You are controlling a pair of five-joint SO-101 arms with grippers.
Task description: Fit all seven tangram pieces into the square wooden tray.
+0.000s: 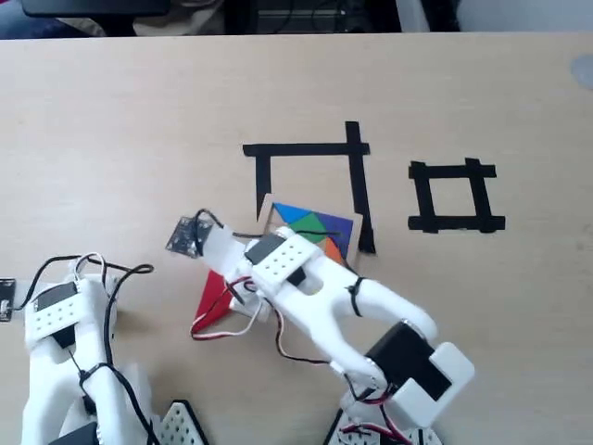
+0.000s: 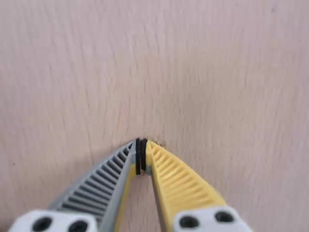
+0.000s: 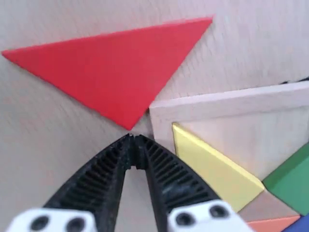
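beside the tray (image 3: 217,104) corner, right gripper (image 3: 134,141) pressed together near red triangle (image 3: 113,67); left gripper (image 2: 141,146) together too.

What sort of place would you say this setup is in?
Probably a robotics lab or workshop bench: a pale wood-grain table marked with black tape squares, two white robot arms with exposed wiring at its near edge, and a tangram tray as the test piece.
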